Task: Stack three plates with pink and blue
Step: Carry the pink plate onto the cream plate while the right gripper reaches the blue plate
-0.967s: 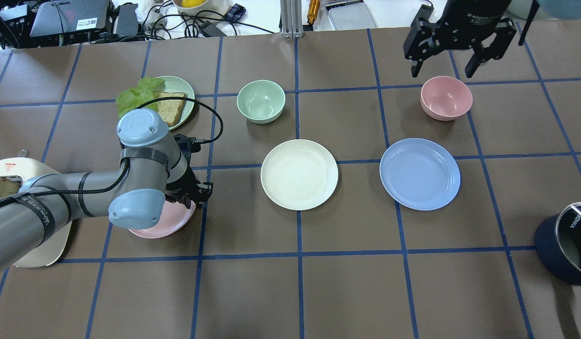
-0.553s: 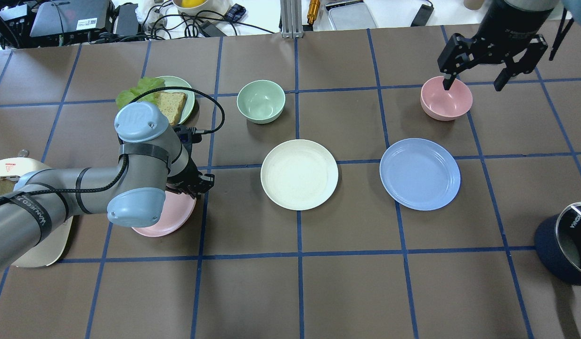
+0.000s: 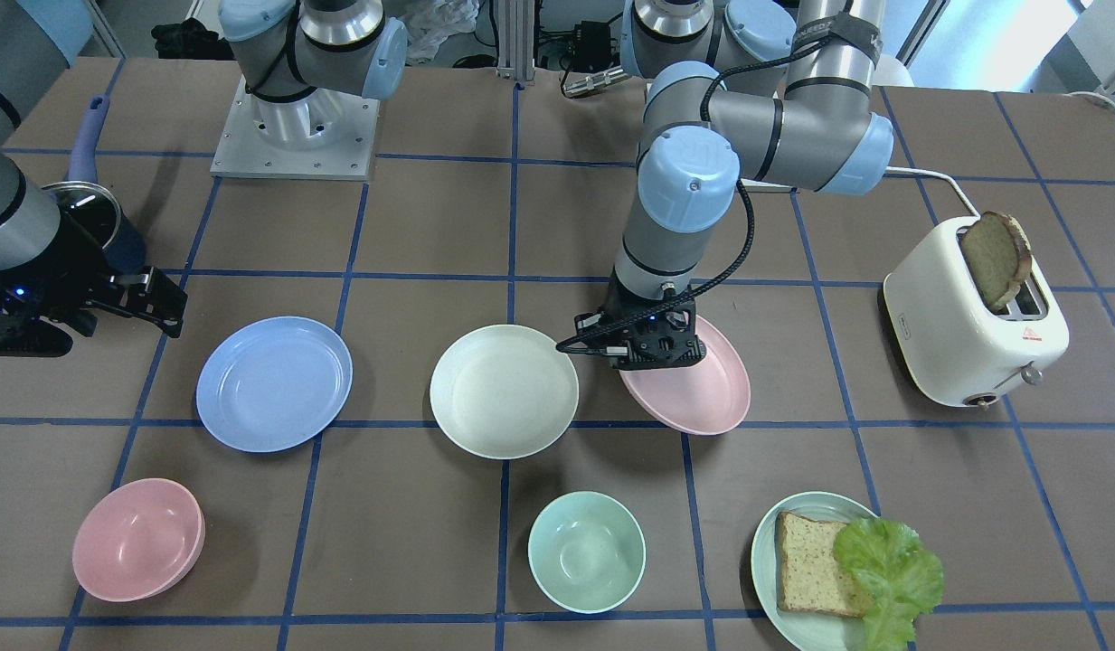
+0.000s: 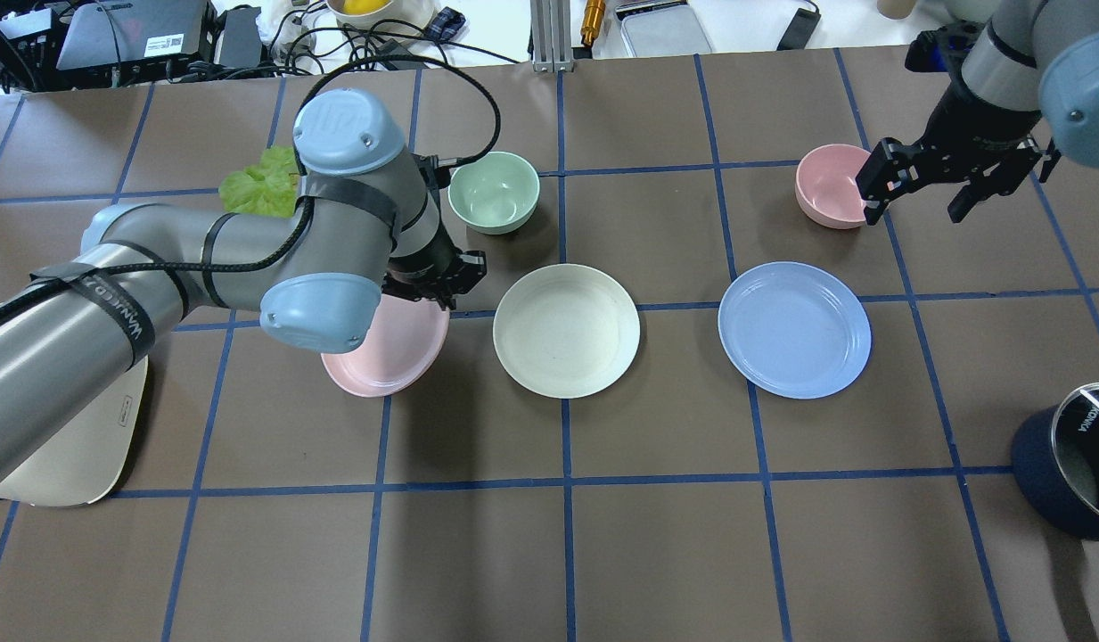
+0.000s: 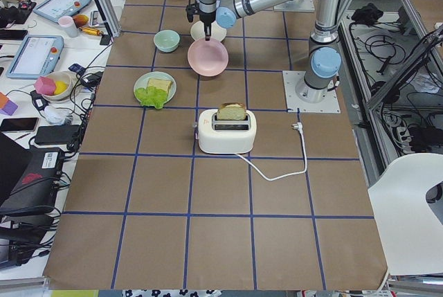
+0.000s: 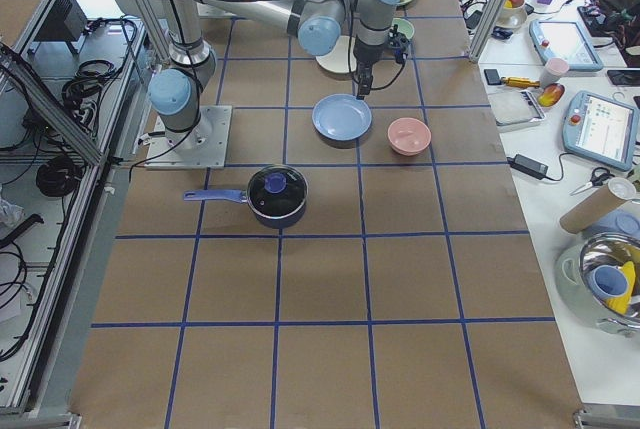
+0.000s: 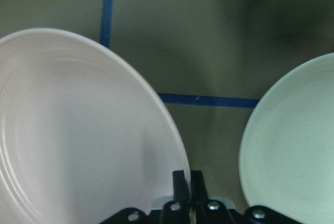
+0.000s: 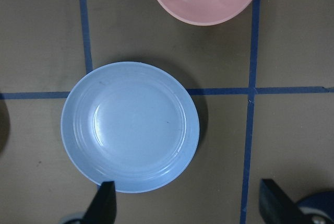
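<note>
My left gripper [image 4: 433,283] is shut on the rim of the pink plate [image 4: 384,357] and holds it tilted above the table, just left of the cream-white plate [image 4: 567,330]. In the left wrist view the shut fingertips [image 7: 181,182] pinch the pink plate [image 7: 78,130], with the cream-white plate [image 7: 297,145] close on the right. The light blue plate [image 4: 794,330] lies flat further right. My right gripper [image 4: 916,209] is open and empty, above the table beside the pink bowl [image 4: 830,187]. Its wrist view looks down on the blue plate [image 8: 130,127].
A mint bowl [image 4: 494,192] stands behind the cream-white plate, near my left wrist. A pale green plate with bread and lettuce [image 3: 837,565] and a toaster [image 3: 973,316] are on the left arm's side. A dark pot [image 4: 1070,459] stands at the right edge.
My left arm has carried the pink plate up and to the right, next to the cream-white plate. My right gripper has moved from behind the pink bowl to its right side, nearer the blue plate.
</note>
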### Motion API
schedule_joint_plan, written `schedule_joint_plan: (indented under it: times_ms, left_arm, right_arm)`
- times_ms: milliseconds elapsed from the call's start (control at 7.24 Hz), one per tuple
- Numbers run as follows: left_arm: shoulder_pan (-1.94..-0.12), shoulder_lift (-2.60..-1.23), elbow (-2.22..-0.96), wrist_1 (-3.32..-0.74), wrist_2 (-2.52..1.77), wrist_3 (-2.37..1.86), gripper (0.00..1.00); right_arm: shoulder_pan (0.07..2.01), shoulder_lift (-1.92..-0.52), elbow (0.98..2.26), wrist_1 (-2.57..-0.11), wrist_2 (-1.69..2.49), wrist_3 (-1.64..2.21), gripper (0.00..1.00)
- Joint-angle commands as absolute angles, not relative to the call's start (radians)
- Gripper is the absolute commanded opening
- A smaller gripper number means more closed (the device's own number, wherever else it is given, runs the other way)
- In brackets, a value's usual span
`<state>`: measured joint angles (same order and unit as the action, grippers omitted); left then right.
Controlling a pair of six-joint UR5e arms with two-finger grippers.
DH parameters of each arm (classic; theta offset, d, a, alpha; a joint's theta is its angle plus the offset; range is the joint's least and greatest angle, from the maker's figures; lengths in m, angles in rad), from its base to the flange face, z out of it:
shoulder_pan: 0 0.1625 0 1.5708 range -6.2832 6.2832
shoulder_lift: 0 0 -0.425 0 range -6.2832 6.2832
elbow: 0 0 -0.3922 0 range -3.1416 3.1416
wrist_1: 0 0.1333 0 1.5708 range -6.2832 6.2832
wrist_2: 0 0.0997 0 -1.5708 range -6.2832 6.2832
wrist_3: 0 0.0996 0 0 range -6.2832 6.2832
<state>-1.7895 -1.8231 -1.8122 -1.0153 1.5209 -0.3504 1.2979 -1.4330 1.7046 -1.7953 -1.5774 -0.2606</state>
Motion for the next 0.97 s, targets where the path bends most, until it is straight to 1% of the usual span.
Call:
schedule_joint_plan:
  times_ms: [0,276,415,691,829]
  left_arm:
    - [-1.928,-1.906,-1.659,-1.034,1.496,-0.49,0.0]
    - [-2.028,-1.978,-1.576,-1.095,1.525,-0.508,0.0]
    - [-2.036,-2.009,-1.556,-1.089,1.525,-0.512,0.0]
    - [-2.066,-2.054,-1.497,-1.1,1.526,-0.546,0.0]
    - [-2.086,-2.08,-1.496,-1.097,1.529,-0.548,0.0]
  right_arm:
    - [1.227,-1.43,1.894,-2.024,-1.562,-0.296,0.82]
    - [1.229,-1.431,2.043,-2.255,-1.557,-0.337,0.81]
    - [1.229,-1.422,2.069,-2.299,-1.557,-0.336,0.71]
    - [1.229,-1.391,2.068,-2.299,-1.554,-0.327,0.69]
    - [1.229,-1.369,2.066,-2.298,-1.554,-0.325,0.66]
